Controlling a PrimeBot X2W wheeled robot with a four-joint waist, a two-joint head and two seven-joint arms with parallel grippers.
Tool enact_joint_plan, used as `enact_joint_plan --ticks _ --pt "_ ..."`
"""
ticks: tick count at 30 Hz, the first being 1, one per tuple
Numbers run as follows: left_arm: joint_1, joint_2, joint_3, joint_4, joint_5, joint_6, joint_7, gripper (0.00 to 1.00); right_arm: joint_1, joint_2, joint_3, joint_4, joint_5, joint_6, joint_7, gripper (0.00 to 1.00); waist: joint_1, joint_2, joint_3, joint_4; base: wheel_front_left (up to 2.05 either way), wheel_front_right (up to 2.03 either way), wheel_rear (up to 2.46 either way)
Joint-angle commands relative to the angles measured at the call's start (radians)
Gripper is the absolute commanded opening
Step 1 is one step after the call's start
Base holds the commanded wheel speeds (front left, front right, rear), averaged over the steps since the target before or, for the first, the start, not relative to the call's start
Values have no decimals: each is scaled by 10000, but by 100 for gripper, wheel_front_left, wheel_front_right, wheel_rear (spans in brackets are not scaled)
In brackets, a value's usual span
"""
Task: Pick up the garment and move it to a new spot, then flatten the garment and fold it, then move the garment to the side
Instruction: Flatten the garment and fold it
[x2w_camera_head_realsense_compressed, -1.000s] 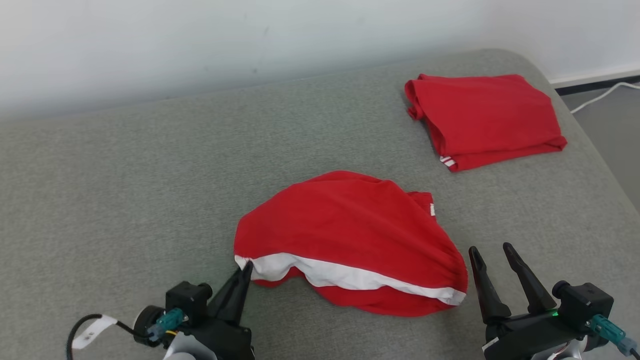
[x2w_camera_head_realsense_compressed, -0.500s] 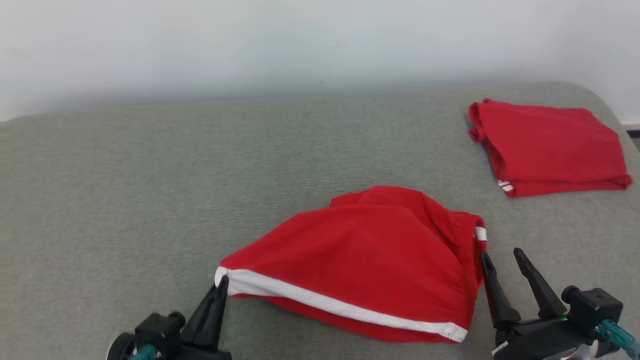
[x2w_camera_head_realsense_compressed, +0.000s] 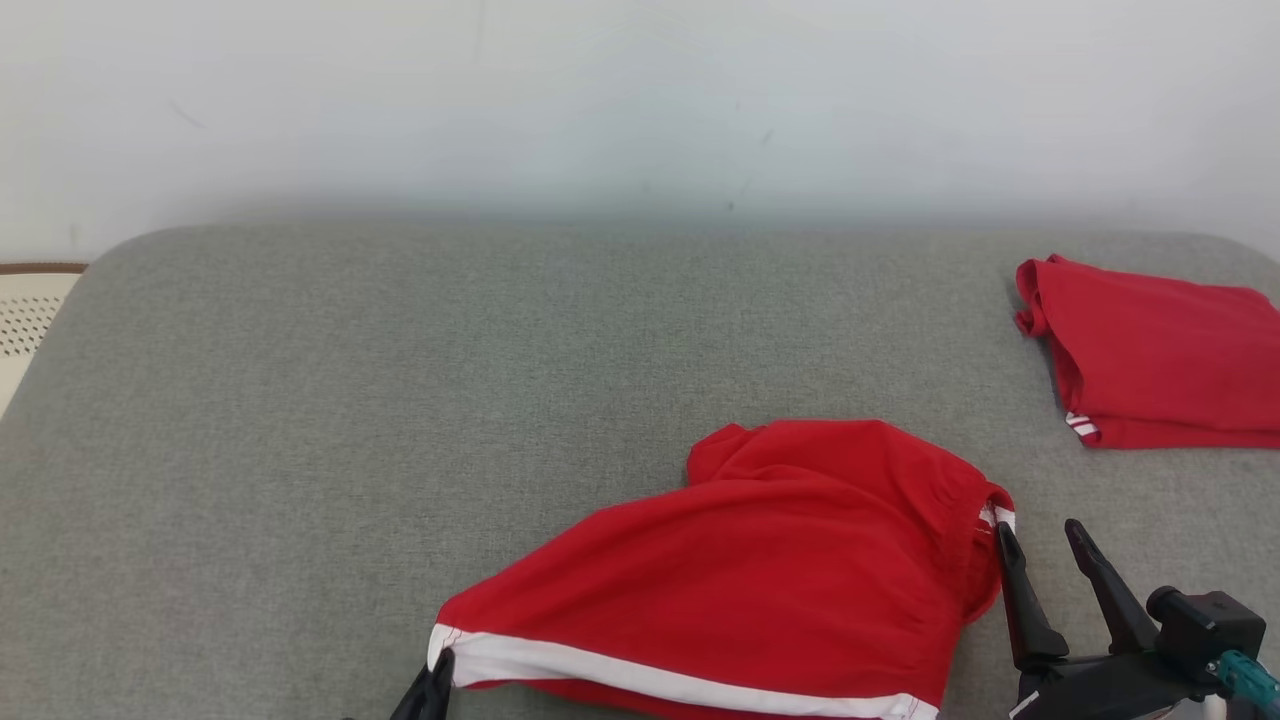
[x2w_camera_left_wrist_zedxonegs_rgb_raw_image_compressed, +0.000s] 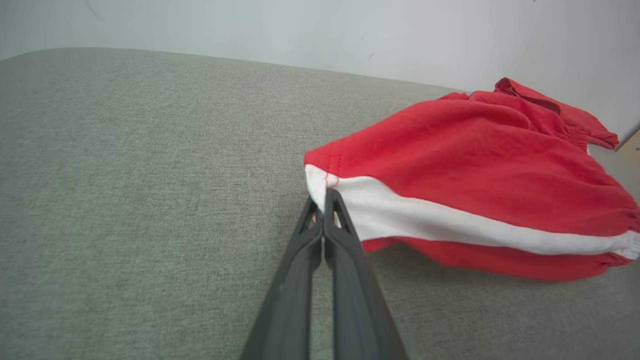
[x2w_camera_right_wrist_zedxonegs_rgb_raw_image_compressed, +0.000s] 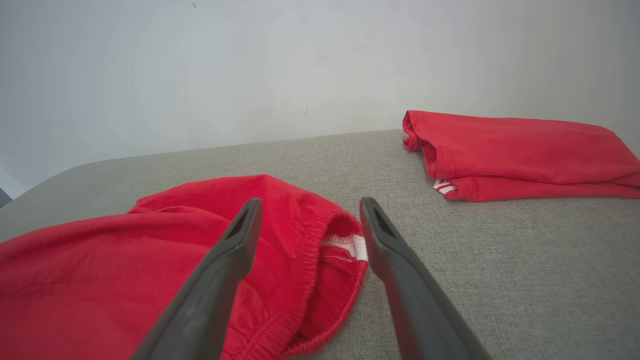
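**One corner pinched**

The left gripper (x2w_camera_left_wrist_zedxonegs_rgb_raw_image_compressed: 324, 195) is clamped on the white-striped corner of the red shorts (x2w_camera_head_realsense_compressed: 760, 570), which lie crumpled on the grey cushion (x2w_camera_head_realsense_compressed: 400, 400). The right gripper (x2w_camera_head_realsense_compressed: 1039, 526) has its fingers apart, just beside the waistband (x2w_camera_right_wrist_zedxonegs_rgb_raw_image_compressed: 320, 235).

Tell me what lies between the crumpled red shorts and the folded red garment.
Bare grey upholstery separates the crumpled red shorts from the folded red garment, seen in head and right wrist views.

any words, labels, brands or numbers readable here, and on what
None can be read. The red garment has a plain white stripe, the folded red garment small white stripes at its edge; no lettering shows on either, nor on the grey surface or wall.
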Motion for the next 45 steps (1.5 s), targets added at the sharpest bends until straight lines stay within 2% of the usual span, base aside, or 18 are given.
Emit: enact_joint_plan --ticks 1,2,3,14,20,31,35,45 --pt "139 40 19 49 -57 30 -50 42 102 34 -59 26 -69 -8 41 100 1 0 -59 61 0 0 0" --pt "160 31 -7 114 -34 48 -45 87 111 67 -111 44 -89 -8 60 100 1 0 -71 74 0 0 0" --pt "146 -19 6 137 -88 68 -81 100 110 89 -161 55 -122 -8 74 100 1 0 -81 89 0 0 0" --pt "218 -177 406 -313 -22 336 -387 100 66 370 -441 23 -417 -8 34 100 1 0 -91 -46 0 0 0" --pt "200 -322 995 -1163 327 499 -390 100 70 494 -589 -128 -529 -8 -142 100 1 0 -75 -267 0 0 0" --pt "309 -519 2397 -1789 692 638 -395 100 344 585 -753 -517 -668 -8 -361 100 1 0 -148 -644 0 0 0" --pt "402 -549 2805 -1897 777 422 -395 100 521 583 -704 -795 -567 -8 -377 100 1 0 -195 -720 0 0 0" --pt "399 -687 3044 -1585 997 337 -394 100 656 718 -74 -1217 -694 -8 -378 100 1 0 -334 -798 0 0 0"
